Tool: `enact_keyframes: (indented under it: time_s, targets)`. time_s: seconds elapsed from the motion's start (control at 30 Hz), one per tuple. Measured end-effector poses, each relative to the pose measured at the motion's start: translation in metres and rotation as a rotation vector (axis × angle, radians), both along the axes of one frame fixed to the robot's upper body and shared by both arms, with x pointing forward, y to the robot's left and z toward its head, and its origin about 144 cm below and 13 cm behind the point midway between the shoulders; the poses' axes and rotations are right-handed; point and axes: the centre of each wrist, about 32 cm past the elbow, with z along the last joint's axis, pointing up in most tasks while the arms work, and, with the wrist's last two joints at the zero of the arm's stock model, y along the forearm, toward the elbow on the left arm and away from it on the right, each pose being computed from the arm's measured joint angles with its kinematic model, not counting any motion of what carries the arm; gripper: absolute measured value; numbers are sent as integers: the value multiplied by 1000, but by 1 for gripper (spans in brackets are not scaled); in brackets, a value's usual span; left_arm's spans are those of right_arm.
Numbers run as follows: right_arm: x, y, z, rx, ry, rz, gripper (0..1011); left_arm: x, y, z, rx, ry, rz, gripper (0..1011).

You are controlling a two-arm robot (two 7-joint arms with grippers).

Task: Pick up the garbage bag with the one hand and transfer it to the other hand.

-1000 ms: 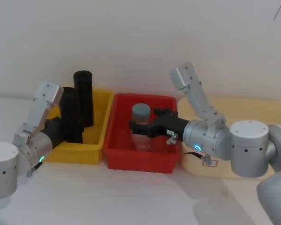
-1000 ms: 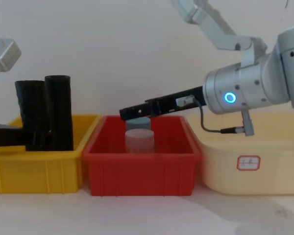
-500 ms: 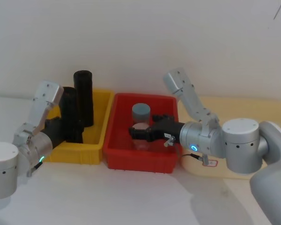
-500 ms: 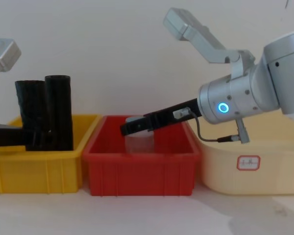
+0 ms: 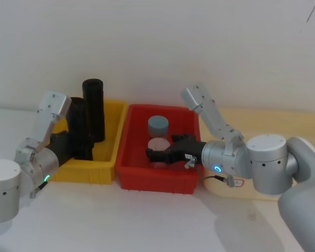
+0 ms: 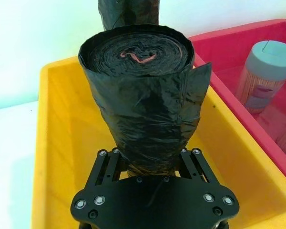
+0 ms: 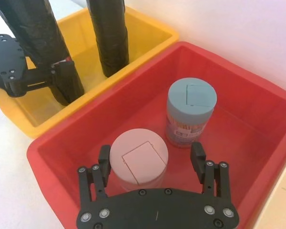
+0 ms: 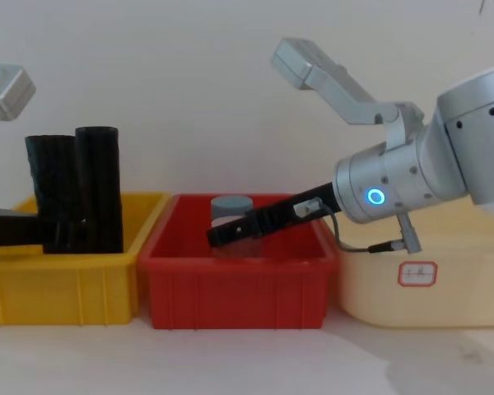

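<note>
I read a cream tub (image 8: 445, 304) on the right, with a red bin (image 5: 152, 178) beside it and a yellow bin (image 5: 111, 152) left of that. The garbage bag (image 6: 148, 100) stands upright in the yellow bin, just in front of a smoother black roll (image 5: 93, 107). The left gripper (image 6: 150, 160), on the green-lit wrist, is closed onto the garbage bag near its base, one finger pressed to each side. The right gripper (image 7: 151, 162), on the blue-lit wrist, reaches into the red bin with its fingers spread wide. They straddle a pink-lidded jar (image 7: 139, 156) without gripping it. A blue-lidded jar (image 7: 190, 102) stands just behind.
</note>
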Motion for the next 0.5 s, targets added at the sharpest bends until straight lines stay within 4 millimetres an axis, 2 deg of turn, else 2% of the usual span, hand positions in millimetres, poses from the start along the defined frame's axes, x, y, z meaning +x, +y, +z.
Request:
enact_keyframes:
  time_s: [0.13,0.3,0.33,0.43,0.47,0.5]
  targets:
    - [1,-1,-1,-3,3,0,983,0,0,0,0,0,0,464]
    - [2,-1,-2,-7,7,1,895,0,0,0,0,0,0,464]
    - [2,-1,-3,-7,7,1,848,0,0,0,0,0,0,464]
    - [2,-1,-3,-8,8,1,816,0,0,0,0,0,0,464]
    - [3,-1,-3,-9,9,1,740,0,0,0,0,0,0,464]
    - [3,-1,-3,-9,9,1,721,0,0,0,0,0,0,464]
